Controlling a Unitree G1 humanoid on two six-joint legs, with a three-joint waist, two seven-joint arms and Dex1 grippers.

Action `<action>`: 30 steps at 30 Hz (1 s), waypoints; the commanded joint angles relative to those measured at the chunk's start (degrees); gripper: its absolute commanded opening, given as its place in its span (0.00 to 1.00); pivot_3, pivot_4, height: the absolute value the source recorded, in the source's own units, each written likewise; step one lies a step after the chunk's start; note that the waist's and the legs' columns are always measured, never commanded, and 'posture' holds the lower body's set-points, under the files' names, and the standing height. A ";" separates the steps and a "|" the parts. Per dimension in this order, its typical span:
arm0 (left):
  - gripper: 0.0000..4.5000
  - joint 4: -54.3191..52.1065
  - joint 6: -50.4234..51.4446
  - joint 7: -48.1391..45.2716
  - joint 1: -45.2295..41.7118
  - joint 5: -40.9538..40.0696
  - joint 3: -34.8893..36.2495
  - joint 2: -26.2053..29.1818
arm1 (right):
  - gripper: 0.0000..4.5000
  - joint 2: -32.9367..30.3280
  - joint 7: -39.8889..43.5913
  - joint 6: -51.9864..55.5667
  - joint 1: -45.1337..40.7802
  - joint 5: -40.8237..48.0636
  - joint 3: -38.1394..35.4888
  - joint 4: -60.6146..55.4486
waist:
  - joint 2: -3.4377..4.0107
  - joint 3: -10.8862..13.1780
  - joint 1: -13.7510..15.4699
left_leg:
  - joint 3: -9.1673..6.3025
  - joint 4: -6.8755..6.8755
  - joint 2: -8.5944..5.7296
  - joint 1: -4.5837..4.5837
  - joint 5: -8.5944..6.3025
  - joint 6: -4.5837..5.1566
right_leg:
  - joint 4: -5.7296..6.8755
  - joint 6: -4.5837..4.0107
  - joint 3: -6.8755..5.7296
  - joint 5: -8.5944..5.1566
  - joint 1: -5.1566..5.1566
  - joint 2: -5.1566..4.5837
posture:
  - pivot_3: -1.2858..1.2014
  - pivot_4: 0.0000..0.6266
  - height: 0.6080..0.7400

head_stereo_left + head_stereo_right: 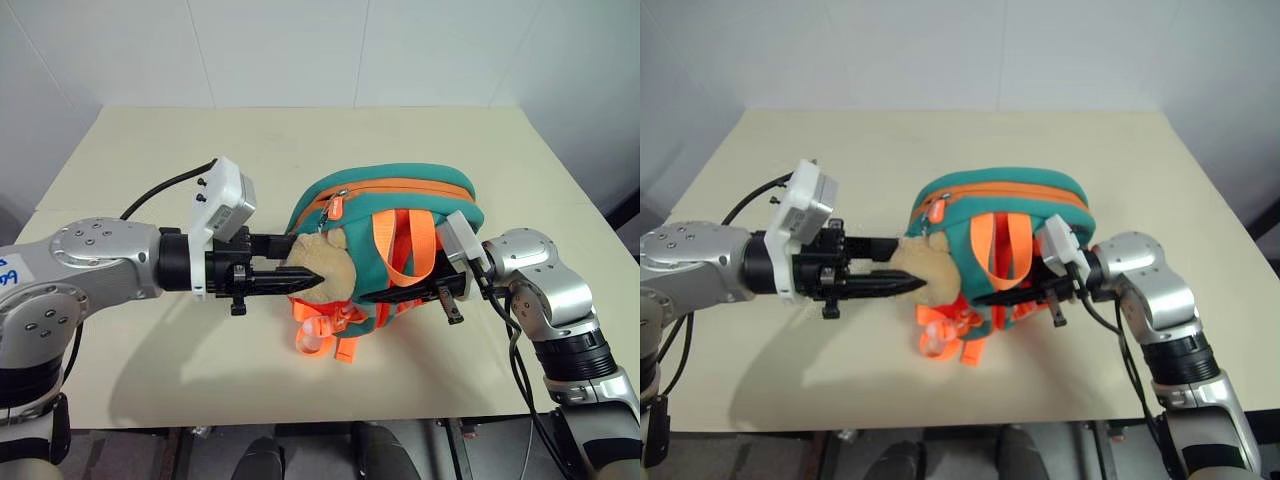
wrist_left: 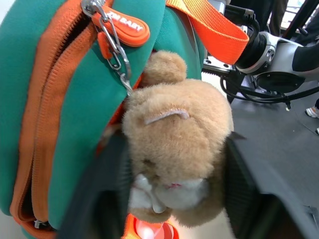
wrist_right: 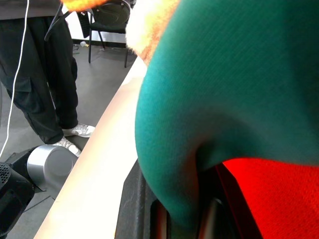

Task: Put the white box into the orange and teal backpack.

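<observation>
The left gripper point(image 1: 300, 278) is reaching in level from the robot's left, and its two black fingers point(image 2: 107, 199) are pressing against both sides of the tan plush toy point(image 2: 177, 154), clamping it between them. The toy is hanging by a small metal clip point(image 2: 117, 55) from the orange zipper pull point(image 2: 124, 27) of the backpack point(image 1: 390, 230).

The right gripper point(image 1: 405, 293) is coming in from the opposite side, its fingers pinching together on a fold of the teal fabric at the bag's lower edge; in the right wrist view the cloth point(image 3: 189, 189) is bunching between the jaws.

The backpack is sitting near the middle of the pale table point(image 1: 150, 160), between the two arms, its teal body facing up and its orange zipper band point(image 1: 400, 187) running partly open along the top curve. Two orange shoulder straps point(image 1: 412, 240) are looping over its back, and more orange webbing with buckles point(image 1: 325, 325) is spilling out toward the near edge of the table.

Beyond the table's edge, in the right wrist view, a person's dark trouser legs point(image 3: 40, 74) and pale shoes point(image 3: 75, 132) are standing on a grey floor point(image 3: 99, 89).
</observation>
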 commanded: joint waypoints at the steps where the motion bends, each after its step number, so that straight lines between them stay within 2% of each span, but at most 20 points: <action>1: 0.23 0.02 -0.15 -0.98 -0.75 -1.34 2.15 1.08 | 0.12 -0.20 -0.42 -0.27 -0.34 0.29 -0.84 -2.09 | 0.00 0.00 0.01 | 0.00 0.00 0.00 0.00 0.00 0.00 | 0.00 0.00 0.00 0.00 0.00 0.00 | 0.52 0.24 1.00; 4: 0.12 1.54 -0.43 -2.69 -0.15 -2.90 5.39 2.52 | 0.12 -0.39 -0.59 -0.15 0.10 0.40 -1.07 -2.27 | 0.00 0.00 -0.04 | 0.00 0.00 0.00 -0.01 0.00 0.00 | -0.02 0.00 0.00 0.00 -0.01 0.01 | 0.52 0.24 1.00; 6: 0.09 2.61 -0.77 -3.80 0.23 -3.56 7.43 3.55 | 0.12 -0.63 -0.61 -0.15 0.54 0.46 -1.22 -2.44 | 0.01 0.00 -0.03 | 0.00 -0.03 0.02 0.00 0.00 0.00 | -0.04 -0.01 0.01 0.00 -0.01 0.02 | 0.52 0.24 1.00; 14: 0.09 12.04 -2.32 -8.16 0.08 -3.08 14.36 5.34 | 0.12 -1.13 -0.72 -0.61 1.73 0.34 -1.62 -2.65 | 0.01 0.01 -0.06 | 0.00 -0.03 0.02 0.02 0.00 0.00 | -0.04 -0.02 0.01 -0.01 -0.01 0.04 | 0.52 0.24 1.00; 26: 0.09 26.35 -6.36 -24.73 1.88 8.55 10.07 8.09 | 0.12 -0.94 -1.68 -0.83 2.73 0.42 -1.60 -3.62 | 0.03 0.02 -0.10 | 0.00 -0.18 0.06 0.02 0.00 0.00 | 0.01 -0.03 0.01 -0.02 -0.04 0.09 | 0.52 0.24 1.00; 30: 0.09 34.63 -10.58 -34.72 1.06 16.75 3.81 10.93 | 0.12 -1.12 -2.14 -0.51 3.51 0.73 -1.79 -4.32 | 0.04 0.02 -0.18 | 0.01 -0.19 0.08 0.00 0.00 0.00 | 0.02 -0.05 0.01 -0.03 -0.06 0.12 | 0.52 0.24 1.00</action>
